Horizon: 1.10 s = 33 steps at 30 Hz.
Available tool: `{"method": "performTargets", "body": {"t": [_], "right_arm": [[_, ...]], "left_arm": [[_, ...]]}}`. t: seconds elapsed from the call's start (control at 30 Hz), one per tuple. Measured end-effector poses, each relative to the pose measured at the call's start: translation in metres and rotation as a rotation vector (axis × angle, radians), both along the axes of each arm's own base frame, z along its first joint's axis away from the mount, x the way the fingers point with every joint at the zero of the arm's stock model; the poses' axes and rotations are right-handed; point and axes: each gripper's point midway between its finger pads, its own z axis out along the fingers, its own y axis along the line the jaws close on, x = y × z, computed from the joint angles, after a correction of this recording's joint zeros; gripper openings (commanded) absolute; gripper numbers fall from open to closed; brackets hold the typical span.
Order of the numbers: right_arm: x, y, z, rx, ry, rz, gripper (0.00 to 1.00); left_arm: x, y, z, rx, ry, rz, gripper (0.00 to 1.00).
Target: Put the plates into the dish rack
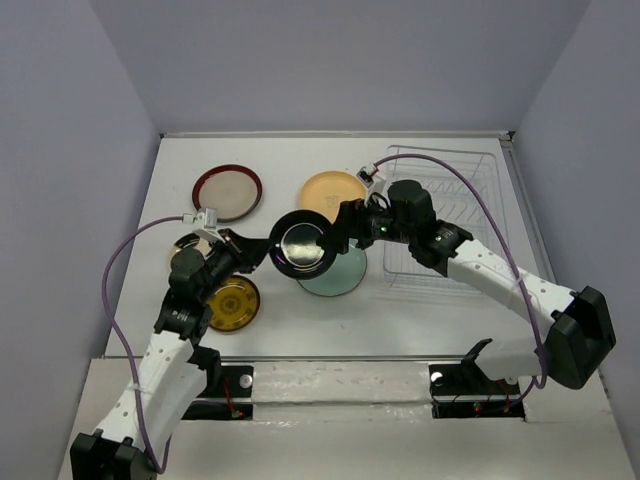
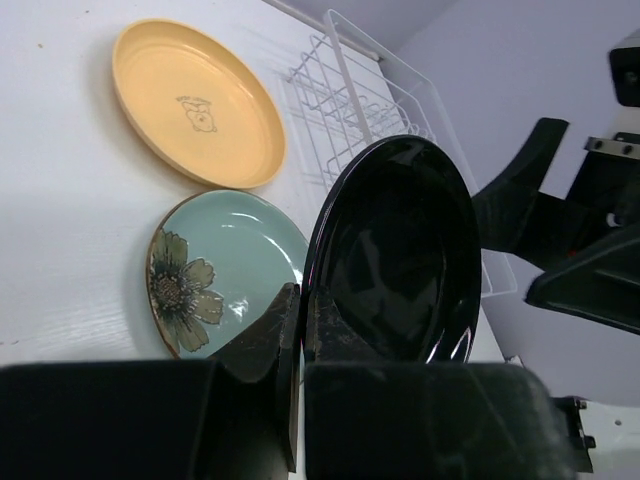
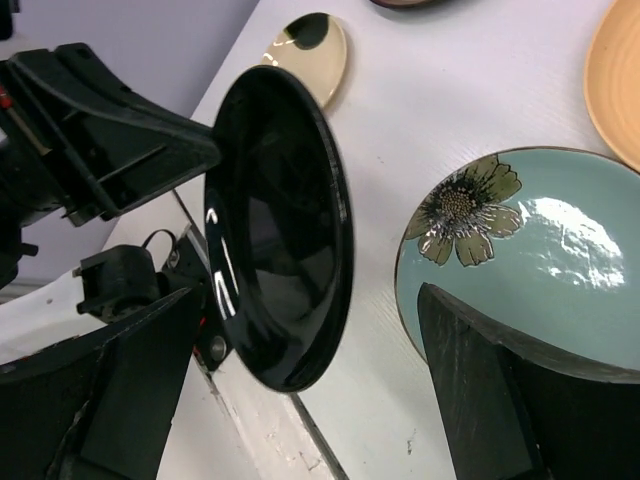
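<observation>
My left gripper (image 1: 262,250) (image 2: 298,300) is shut on the rim of a glossy black plate (image 1: 303,244) (image 2: 395,250) (image 3: 280,220) and holds it tilted up above the table. My right gripper (image 1: 342,232) (image 3: 310,300) stands open at the plate's far edge, a finger on either side of it without touching. Under it lies the pale teal flower plate (image 1: 340,275) (image 2: 225,265) (image 3: 530,250). The peach plate (image 1: 333,193) (image 2: 195,100) lies beside the white wire dish rack (image 1: 470,190) (image 2: 335,60), which holds nothing.
A beige plate with a dark red rim (image 1: 227,192) lies at the back left. An amber patterned plate (image 1: 232,302) sits near my left arm. A small cream-and-black plate (image 1: 188,245) (image 3: 310,45) is partly hidden by that arm. Grey walls enclose the table.
</observation>
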Motion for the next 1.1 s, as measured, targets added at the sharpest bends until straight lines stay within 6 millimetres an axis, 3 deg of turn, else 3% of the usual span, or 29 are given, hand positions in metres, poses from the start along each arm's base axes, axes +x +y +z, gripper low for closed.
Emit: {"method": "performTargets", "body": {"t": [0.1, 0.17, 0.2, 0.27, 0.3, 0.33, 0.47, 0.57, 0.6, 0.73, 0.77, 0.87, 0.93, 1.1], "right_arm": [[0.003, 0.000, -0.007, -0.014, 0.019, -0.017, 0.89], [0.004, 0.000, -0.008, -0.015, 0.026, -0.028, 0.76], [0.005, 0.000, -0.008, -0.014, 0.028, -0.031, 0.60], [0.004, 0.000, -0.007, -0.010, 0.031, -0.030, 0.15], [0.004, 0.001, -0.006, -0.005, 0.033, -0.025, 0.07], [0.003, 0.002, -0.005, 0.003, 0.036, -0.021, 0.07], [0.005, 0.001, -0.005, 0.008, 0.048, -0.042, 0.07], [0.008, -0.008, 0.003, 0.003, 0.023, -0.089, 0.07], [0.011, -0.012, 0.006, 0.001, 0.015, -0.111, 0.07], [0.040, -0.068, 0.029, -0.021, -0.065, -0.321, 0.07], [0.058, -0.099, 0.038, -0.035, -0.097, -0.443, 0.07], [0.093, -0.178, 0.059, -0.089, -0.180, -0.761, 0.07], [0.104, -0.222, 0.066, -0.129, -0.219, -0.939, 0.07], [0.121, -0.305, 0.059, -0.325, -0.278, -1.262, 0.07]], "left_arm": [[-0.005, -0.005, 0.007, -0.003, -0.018, -0.033, 0.06], [-0.008, -0.008, 0.010, -0.005, -0.028, -0.053, 0.06], [-0.009, -0.010, 0.011, -0.005, -0.030, -0.064, 0.06], [-0.012, -0.014, 0.010, -0.004, -0.028, -0.084, 0.06], [-0.014, -0.016, 0.010, -0.004, -0.028, -0.097, 0.09], [-0.015, -0.018, 0.009, -0.003, -0.025, -0.108, 0.26], [-0.018, -0.023, 0.011, 0.009, -0.026, -0.134, 0.61], [-0.021, -0.024, 0.032, 0.045, -0.064, -0.157, 0.99], [-0.021, -0.024, 0.036, 0.061, -0.074, -0.156, 0.99], [-0.023, -0.013, 0.081, 0.153, -0.211, -0.125, 0.99], [-0.024, -0.010, 0.084, 0.171, -0.229, -0.114, 0.99], [-0.031, -0.002, 0.079, 0.218, -0.252, -0.091, 0.99], [-0.034, 0.001, 0.075, 0.240, -0.255, -0.086, 0.99], [-0.042, 0.000, 0.070, 0.270, -0.254, -0.100, 0.99]]}}
